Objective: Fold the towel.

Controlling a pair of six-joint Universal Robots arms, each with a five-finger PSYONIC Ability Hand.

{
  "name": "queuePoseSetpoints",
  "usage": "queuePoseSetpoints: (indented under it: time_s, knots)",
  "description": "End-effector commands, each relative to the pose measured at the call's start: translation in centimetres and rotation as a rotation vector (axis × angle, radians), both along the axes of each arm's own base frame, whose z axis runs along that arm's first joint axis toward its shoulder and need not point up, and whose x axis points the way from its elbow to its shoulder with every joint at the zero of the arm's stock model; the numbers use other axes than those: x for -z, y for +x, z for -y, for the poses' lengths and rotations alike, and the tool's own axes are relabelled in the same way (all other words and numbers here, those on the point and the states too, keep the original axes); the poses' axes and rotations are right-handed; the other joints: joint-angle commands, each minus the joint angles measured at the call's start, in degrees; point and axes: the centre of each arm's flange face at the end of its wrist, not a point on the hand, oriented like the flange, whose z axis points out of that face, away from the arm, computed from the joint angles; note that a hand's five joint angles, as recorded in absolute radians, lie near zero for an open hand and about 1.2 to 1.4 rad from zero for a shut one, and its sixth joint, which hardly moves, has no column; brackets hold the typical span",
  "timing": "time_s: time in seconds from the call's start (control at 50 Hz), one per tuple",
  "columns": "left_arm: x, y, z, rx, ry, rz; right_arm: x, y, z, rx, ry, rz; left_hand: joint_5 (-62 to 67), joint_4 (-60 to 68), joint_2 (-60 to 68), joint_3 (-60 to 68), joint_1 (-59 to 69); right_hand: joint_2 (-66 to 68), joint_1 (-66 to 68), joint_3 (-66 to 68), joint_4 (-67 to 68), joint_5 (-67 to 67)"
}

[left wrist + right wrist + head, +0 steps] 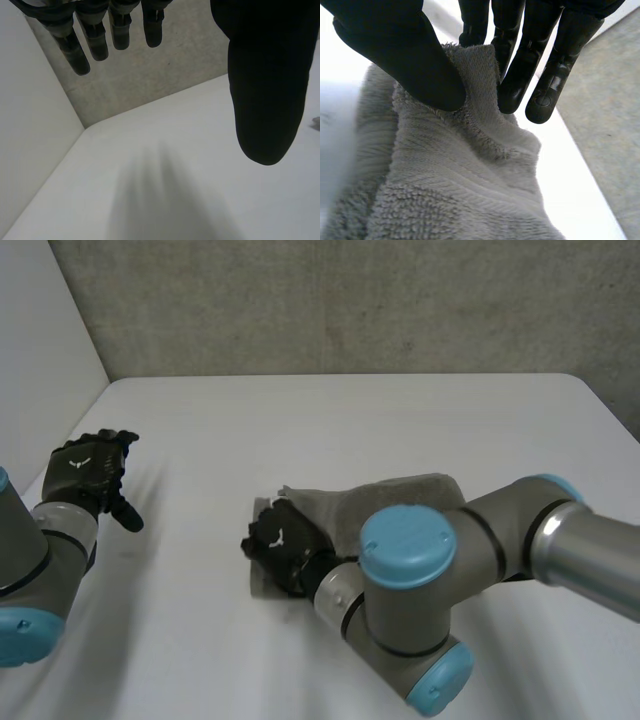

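Grey towel on white tabletop, its edge pinched by right robot hand. Left robot hand well apart, fingers straight, holding nothing.

Grey tubular arms with round light-blue caps; black left hand and right hand, each white-marked.

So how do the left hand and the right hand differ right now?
The right hand pinches the towel between thumb and fingers; the left hand holds nothing, fingers relaxed. The right hand is at the towel mid-table; the left hand is apart, over the table's left side. Both are black.
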Motion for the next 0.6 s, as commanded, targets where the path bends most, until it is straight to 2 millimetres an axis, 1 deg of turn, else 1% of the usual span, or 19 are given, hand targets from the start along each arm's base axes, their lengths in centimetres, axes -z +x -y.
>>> queuePoseSetpoints:
  time_s: [0.02,0.08,0.12,0.14,0.18,0.2,0.22,0.24,0.26,0.3,0.32,0.34,0.36,0.38,0.42,0.5,0.54,0.56,0.6]
  knots:
    - [-0.4,-1.7,-0.8,0.056,-0.015,-0.002,-2.9,-0.4,0.3,0.019,-0.034,0.051,-1.70,0.35,0.54,0.50,-0.28,-57.12,-44.37,-58.15,-58.43,-56.31]
    - [-1.0,-2.9,-1.1,0.095,-0.036,-0.005,-4.3,-0.8,0.3,0.030,-0.052,0.070,-1.70,0.35,0.54,0.50,-0.28,-57.12,-44.37,-58.15,-58.43,-56.31]
    - [-1.3,-3.6,-1.4,0.116,-0.048,-0.008,-6.7,-2.6,1.7,0.093,-0.046,0.105,-1.65,0.39,0.58,0.55,-0.23,-57.12,-44.37,-58.15,-58.43,-56.31]
    - [-1.7,-4.4,-1.6,0.141,-0.061,-0.012,-6.7,-2.6,1.7,0.094,-0.046,0.105,-1.65,0.40,0.58,0.55,-0.23,-57.12,-44.37,-58.15,-58.43,-56.31]
    - [-2.0,-5.2,-2.0,0.167,-0.073,-0.018,-8.3,-6.0,4.1,0.216,0.025,0.145,-1.49,0.56,0.75,0.71,-0.06,-57.12,-44.37,-58.15,-58.43,-56.31]
    - [-2.3,-6.0,-2.3,0.189,-0.083,-0.023,-8.4,-6.0,4.2,0.217,0.025,0.146,-1.32,0.73,0.92,0.88,0.10,-57.12,-44.37,-58.15,-58.43,-56.31]
    - [-2.3,-6.0,-2.3,0.190,-0.083,-0.023,-8.7,-7.7,5.1,0.276,0.070,0.160,-1.32,0.73,0.92,0.88,0.11,-57.12,-44.37,-58.15,-58.43,-56.31]
    - [-2.5,-6.9,-2.6,0.217,-0.094,-0.029,-8.7,-7.7,5.1,0.277,0.070,0.160,-1.15,0.90,1.09,1.05,0.27,-57.12,-44.37,-58.15,-58.43,-56.31]
    - [-2.5,-6.9,-2.6,0.217,-0.094,-0.029,-8.9,-9.4,5.8,0.334,0.119,0.172,-1.15,0.90,1.09,1.05,0.27,-57.12,-44.37,-58.15,-58.43,-56.31]
    - [-2.9,-7.9,-2.9,0.245,-0.107,-0.034,-7.7,-13.1,7.3,0.453,0.225,0.170,-0.98,1.07,1.26,1.22,0.44,-57.12,-44.37,-58.15,-58.43,-56.31]
    - [-2.4,-9.2,-3.2,0.281,-0.100,-0.034,-7.7,-13.1,7.3,0.454,0.226,0.169,-0.65,1.40,1.59,1.55,0.78,-57.12,-44.37,-58.15,-58.43,-56.31]
    - [-2.4,-9.2,-3.2,0.281,-0.100,-0.034,-6.8,-14.9,7.7,0.509,0.267,0.161,-0.64,1.41,1.59,1.56,0.78,-57.12,-44.37,-58.15,-58.43,-56.31]
    - [-1.7,-10.8,-3.6,0.324,-0.090,-0.031,-5.8,-16.4,7.9,0.546,0.302,0.149,-0.48,1.57,1.76,1.72,0.95,-57.12,-44.37,-58.15,-58.43,-56.31]
    - [-1.7,-10.8,-3.6,0.324,-0.090,-0.031,-5.8,-16.4,7.9,0.546,0.303,0.149,-0.47,1.57,1.76,1.72,0.95,-57.12,-44.37,-58.15,-58.43,-56.31]
    - [-0.4,-13.1,-4.1,0.384,-0.068,-0.026,-4.2,-18.7,8.0,0.583,0.362,0.138,-0.48,1.57,1.76,1.72,0.95,-57.12,-44.37,-58.15,-58.43,-56.31]
    - [1.3,-14.2,-4.0,0.405,-0.038,-0.013,-2.7,-20.6,8.2,0.610,0.406,0.145,-0.47,1.57,1.76,1.72,0.95,-56.70,-43.96,-57.73,-58.01,-55.89]
    - [2.0,-14.5,-4.0,0.411,-0.024,-0.005,-1.8,-21.5,8.5,0.618,0.405,0.161,-0.47,1.57,1.76,1.72,0.95,-45.66,-32.91,-46.69,-46.97,-44.85]
    - [2.8,-14.7,-4.0,0.414,-0.009,0.002,-1.8,-21.5,8.5,0.618,0.405,0.161,-0.31,1.74,1.93,1.89,1.11,-45.60,-32.85,-46.63,-46.91,-44.79]
    - [4.0,-14.9,-4.5,0.423,0.020,0.018,-1.1,-21.8,8.8,0.619,0.383,0.173,-0.14,1.91,2.10,2.06,1.28,-28.04,-15.30,-29.07,-29.35,-27.23]
